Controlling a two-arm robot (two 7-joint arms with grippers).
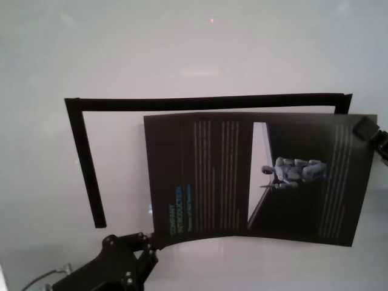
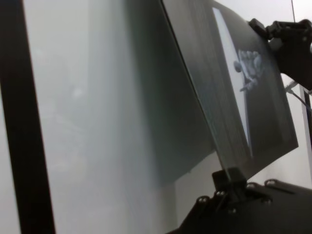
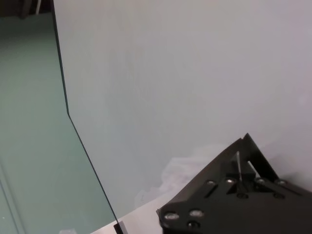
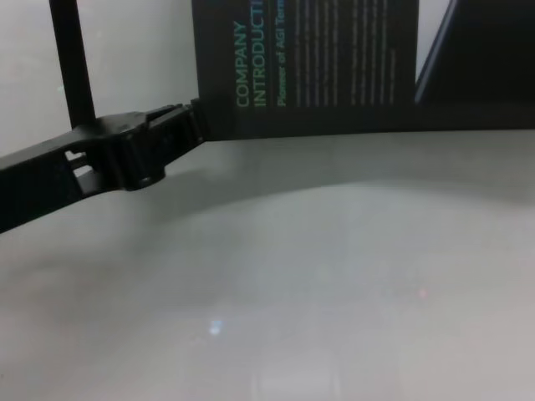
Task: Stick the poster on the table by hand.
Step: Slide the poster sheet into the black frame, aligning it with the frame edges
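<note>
The poster [image 1: 230, 176], black with columns of small text and a pale diagonal stripe, hangs tilted above the table [image 1: 182, 48]. Its near edge is off the surface in the chest view, where the "COMPANY INTRODUCTION" heading [image 4: 251, 58] shows. My left gripper [image 1: 154, 241] is shut on the poster's near left corner; the left wrist view shows the fingertips [image 2: 233, 176] pinching the edge of the sheet [image 2: 253, 97]. My right gripper [image 1: 367, 128] is shut on the far right corner, with a thin sheet edge between its fingers [image 3: 239, 168].
A black strip [image 1: 206, 102] lies on the table as a three-sided outline, along the far side and down the left and right sides, behind and beside the poster. The left forearm [image 4: 50, 171] reaches in low over the near table [image 4: 292, 276].
</note>
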